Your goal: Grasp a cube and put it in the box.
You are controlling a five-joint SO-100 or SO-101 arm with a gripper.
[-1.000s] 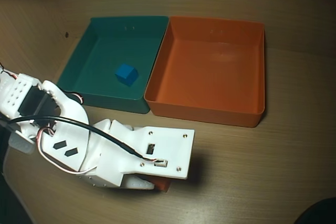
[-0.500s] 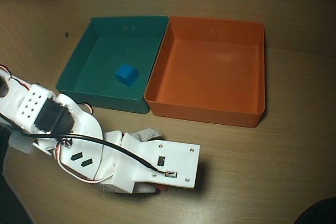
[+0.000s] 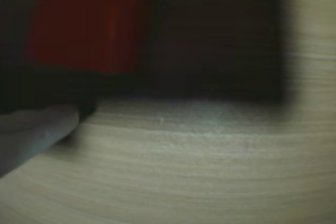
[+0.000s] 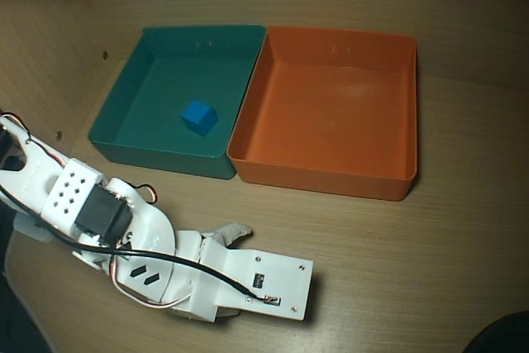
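A pale wooden table [image 4: 430, 237] carries two trays set side by side. The gripper [image 4: 248, 307] is low near the front edge, its jaws fully open; only the blurred wrist view shows the cube [image 3: 86, 24] close ahead. The box [image 4: 331, 167] holds nothing; the teal box [image 4: 124, 113] holds a blue cube [image 4: 198, 116].

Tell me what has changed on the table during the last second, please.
The arm swung toward the bottom of the overhead view and now fully covers the red cube, whose corner showed earlier. The blue cube, teal box and orange box stayed put.
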